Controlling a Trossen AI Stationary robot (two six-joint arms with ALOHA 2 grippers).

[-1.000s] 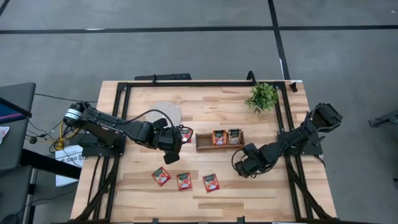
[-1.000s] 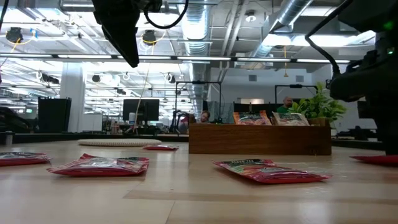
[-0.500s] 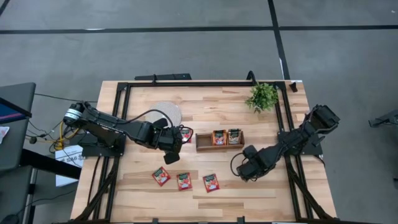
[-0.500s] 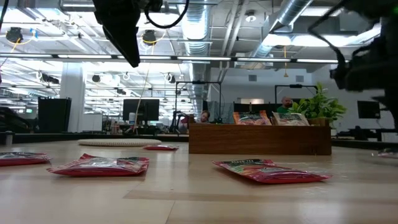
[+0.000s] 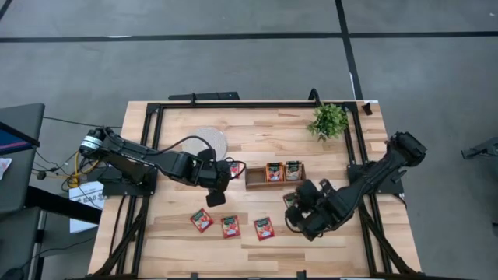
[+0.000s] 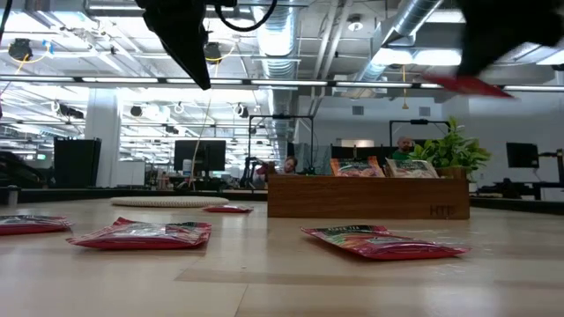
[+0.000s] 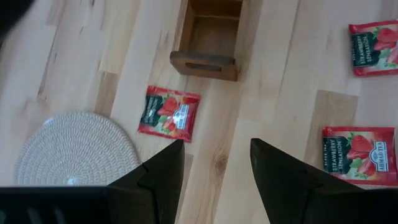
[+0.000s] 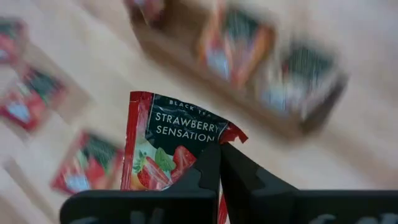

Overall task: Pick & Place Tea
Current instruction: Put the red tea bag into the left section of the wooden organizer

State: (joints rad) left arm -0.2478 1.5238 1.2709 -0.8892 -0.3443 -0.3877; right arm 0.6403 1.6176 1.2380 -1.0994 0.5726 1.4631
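The tea is small red sachets. Three lie in a row near the front edge [image 5: 201, 220], [image 5: 230, 226], [image 5: 264, 227], and one [image 7: 169, 113] lies between the round white disc [image 5: 210, 142] and the wooden tray [image 5: 255, 177]. Two more stand in the tray's middle and right compartments [image 5: 274, 172], [image 5: 292, 170]. My right gripper [image 8: 219, 163] hangs in front of the tray, shut on another sachet [image 8: 163, 146]. My left gripper [image 7: 214, 167] hovers open above the table, left of the tray, with nothing between its fingers. My right gripper pinches the sachet between its two fingers at one side edge near a top corner [image 8: 210, 138]. The fingers slant downward. The sachet is lifted clear of the table [image 6: 467, 85] and sticks out past the fingertips, its printed face toward the wrist camera.
A small potted plant [image 5: 328, 120] stands at the far right corner. A black frame [image 5: 233, 104] runs round the tabletop. The tray's left compartment [image 7: 211, 28] holds nothing. Bare wood lies between the tray and the front row of sachets.
My right gripper has risen from the table at the right and swung toward the tray, turning as it went. The sachet that lay flat under it is now lifted clear in its fingers. My left gripper has rolled slightly in place.
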